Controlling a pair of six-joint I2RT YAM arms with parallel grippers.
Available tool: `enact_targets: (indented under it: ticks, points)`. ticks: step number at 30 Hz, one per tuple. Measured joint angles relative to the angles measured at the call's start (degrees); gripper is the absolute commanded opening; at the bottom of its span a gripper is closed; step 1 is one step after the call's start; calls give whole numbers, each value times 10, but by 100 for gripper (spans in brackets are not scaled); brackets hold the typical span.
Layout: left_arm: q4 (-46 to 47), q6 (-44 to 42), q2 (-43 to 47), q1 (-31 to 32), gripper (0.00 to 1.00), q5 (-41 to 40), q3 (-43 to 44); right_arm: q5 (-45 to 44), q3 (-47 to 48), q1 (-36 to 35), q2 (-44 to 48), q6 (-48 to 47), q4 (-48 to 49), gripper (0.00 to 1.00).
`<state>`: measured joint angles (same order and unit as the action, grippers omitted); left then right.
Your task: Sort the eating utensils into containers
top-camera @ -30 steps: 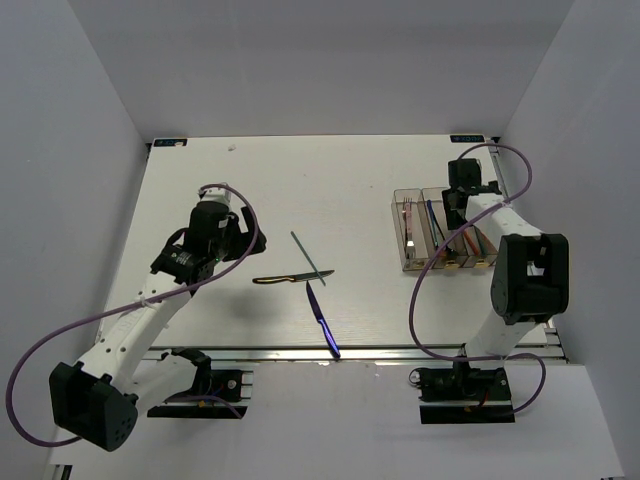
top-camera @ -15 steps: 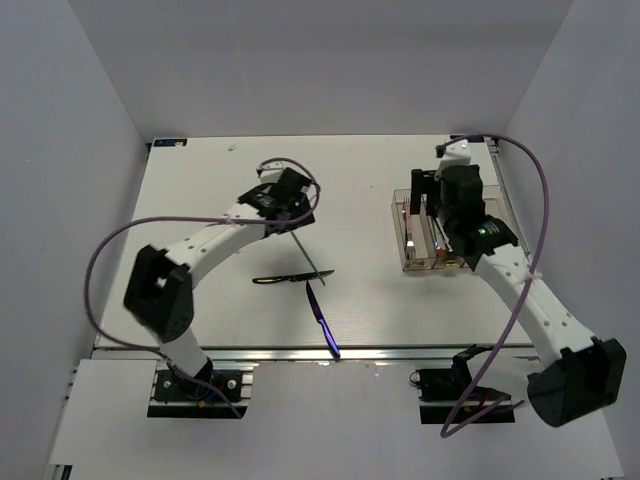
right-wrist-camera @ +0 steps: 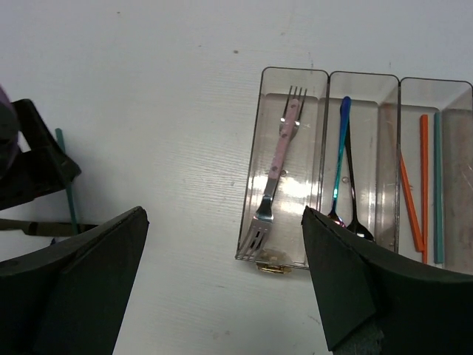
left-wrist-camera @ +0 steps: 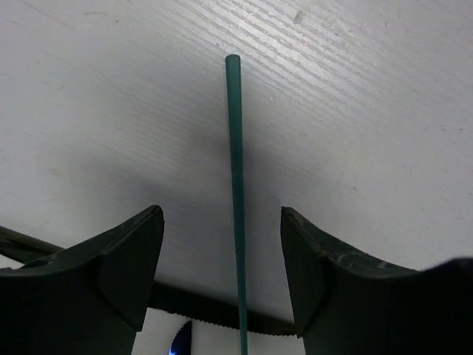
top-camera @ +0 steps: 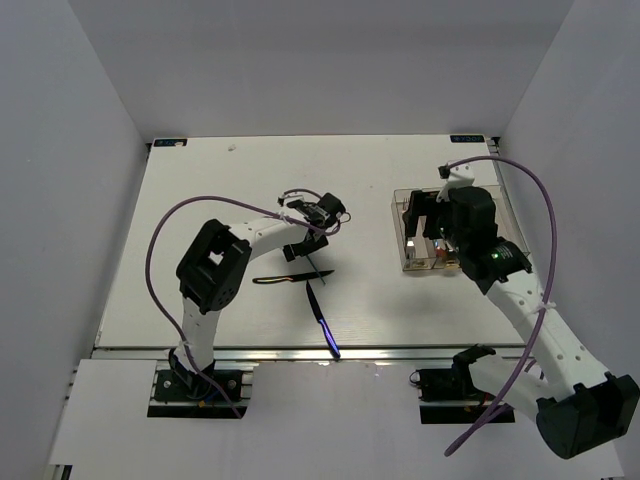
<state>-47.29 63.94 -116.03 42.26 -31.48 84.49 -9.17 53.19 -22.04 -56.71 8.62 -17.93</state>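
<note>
White tabletop [top-camera: 200, 200] held a teal chopstick [left-wrist-camera: 234, 170] near its middle, lying between the spread left claw [left-wrist-camera: 220, 222], which likely needed to pinch it next; the right claw [right-wrist-camera: 223, 222], also spread, hovered over the bins [right-wrist-camera: 260, 148] at right.

The left tool [top-camera: 300, 247] sits low over the far end of a slim teal chopstick [top-camera: 313, 262] on the white tabletop [top-camera: 200, 190]; whether its fingers touch the chopstick cannot be told; the chopstick crosses the blade of a dark knife with a yellowish handle [top-camera: 280, 280]; a blue knife [top-camera: 322, 318] runs from just beside that crossing toward the near edge; the right tool [top-camera: 425, 215] hangs above the tinted clear bins [top-camera: 400, 240], hiding most of them.
</note>
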Motion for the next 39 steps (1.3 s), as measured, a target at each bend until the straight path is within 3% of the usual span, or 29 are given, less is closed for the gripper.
enact_targets:
  ticks: [5, 6, 12, 14, 20, 24, 28, 32, 36, 39]
  points:
    - [30, 10, -15, -2, 62, 15, -12, 21, 0, -9, 12, 0, 1, 89]
    - [36, 11, -15, -2, 49, 14, -14, 25, 0, -9, 13, 0, 1, 89]
    - [50, 15, -15, -2, 16, 13, -18, 35, -4, -10, 22, 1, 2, 89]
    - [53, 15, -15, -2, 0, 14, -18, 36, -5, -10, 25, 1, 3, 89]
    - [65, 9, -5, -2, 0, 19, -27, 52, -13, -10, 31, 20, 27, 89]
    - [156, -46, 48, -1, 0, 73, -90, 84, -36, -10, 35, 79, 64, 89]
    - [327, -89, 179, 2, 0, 177, -219, 129, -73, -10, 49, 168, 130, 89]
    - [568, -106, 286, 9, 0, 302, -332, 123, -74, -12, 41, 246, 150, 89]
    - [766, -99, 311, 20, 0, 395, -409, 123, -50, -12, 2, 281, 144, 88]
    - [856, -83, 295, 22, 0, 446, -430, 139, -47, -20, -20, 287, 146, 85]
